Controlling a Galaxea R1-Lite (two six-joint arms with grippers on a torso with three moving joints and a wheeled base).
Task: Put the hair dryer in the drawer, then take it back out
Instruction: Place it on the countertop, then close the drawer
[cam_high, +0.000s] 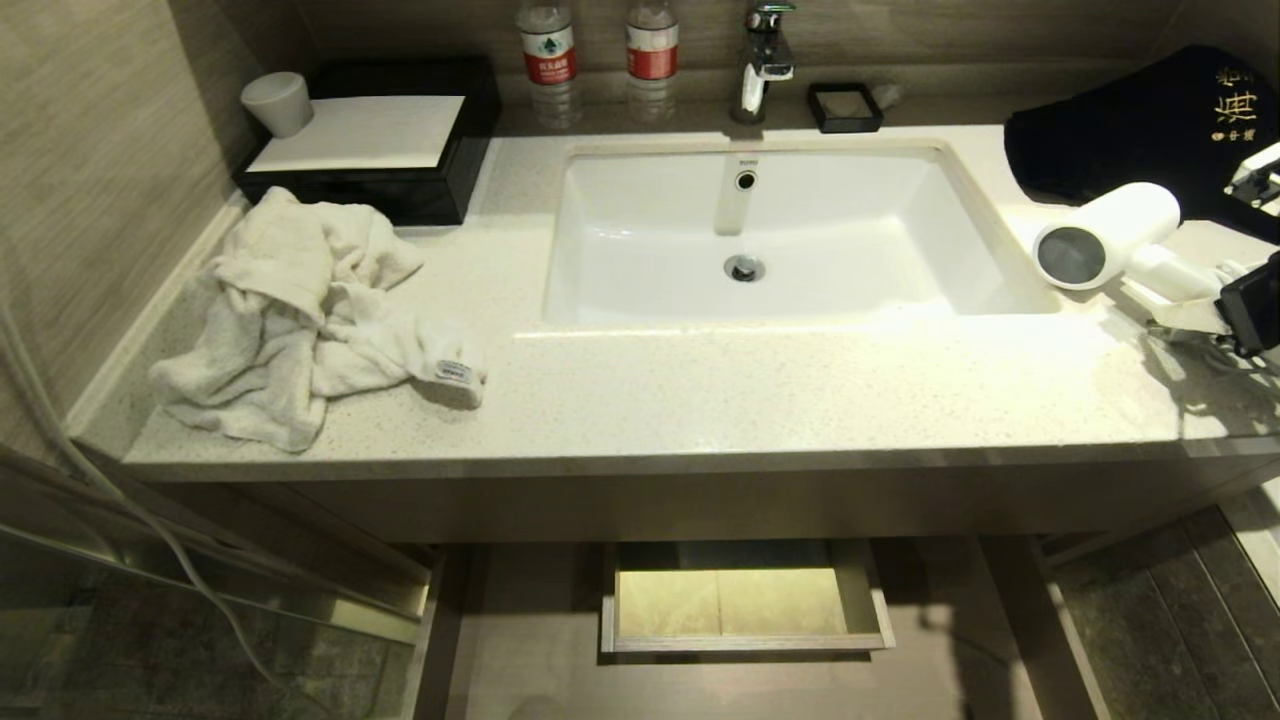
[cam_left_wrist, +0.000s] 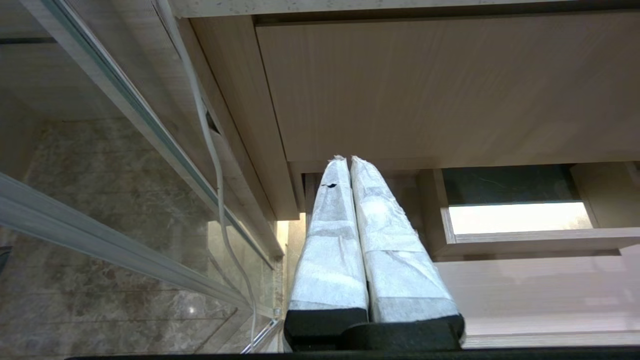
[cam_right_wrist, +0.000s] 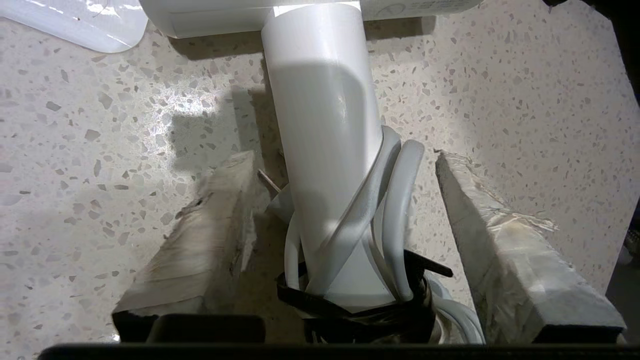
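The white hair dryer (cam_high: 1110, 235) lies on the speckled countertop (cam_high: 760, 390) to the right of the sink, grey round end toward the basin. My right gripper (cam_right_wrist: 344, 157) is open, one finger on each side of the dryer's handle (cam_right_wrist: 320, 100), with a gap on both sides. The bundled white cord (cam_right_wrist: 400, 200) and its black tie (cam_right_wrist: 350, 310) sit between the fingers near the palm. Below the counter the wood-grain drawer (cam_high: 540, 640) stands pulled out, its boxed cutout (cam_high: 745, 600) at centre. My left gripper (cam_left_wrist: 348, 159) is shut and parked low beside the cabinet.
A white sink (cam_high: 760, 240) fills the counter's middle, with a tap (cam_high: 765, 60) and two water bottles (cam_high: 548, 55) behind. A crumpled white towel (cam_high: 300, 320) and a black tray (cam_high: 380, 140) lie at left, a black bag (cam_high: 1150, 120) at back right. A glass door frame (cam_left_wrist: 125, 110) is on the left.
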